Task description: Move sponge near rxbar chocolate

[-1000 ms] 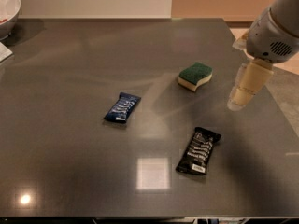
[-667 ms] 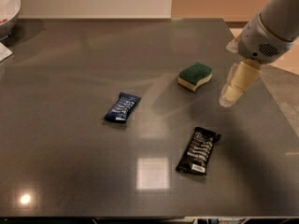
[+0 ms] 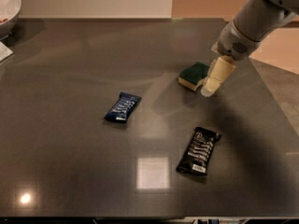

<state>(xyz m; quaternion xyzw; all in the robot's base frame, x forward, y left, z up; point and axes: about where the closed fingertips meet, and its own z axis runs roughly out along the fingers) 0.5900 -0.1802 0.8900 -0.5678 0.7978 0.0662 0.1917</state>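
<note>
The sponge [image 3: 193, 76], dark green on top with pale yellow foam below, lies on the dark table [image 3: 70, 55] right of centre. The rxbar chocolate [image 3: 198, 150], a black wrapper with white lettering, lies nearer the front, below the sponge. My gripper [image 3: 211, 87] hangs from the arm coming in from the upper right. Its cream fingers point down just at the sponge's right edge, partly covering it.
A smaller blue-wrapped bar [image 3: 122, 108] lies left of centre. A white bowl [image 3: 7, 10] stands at the far left back corner, with a white item [image 3: 3, 52] beside it. The table's right edge runs diagonally past the arm.
The arm and gripper have moved left and slightly up the picture, from clear right of the sponge to right against its right edge. The sponge and both bars have not moved.
</note>
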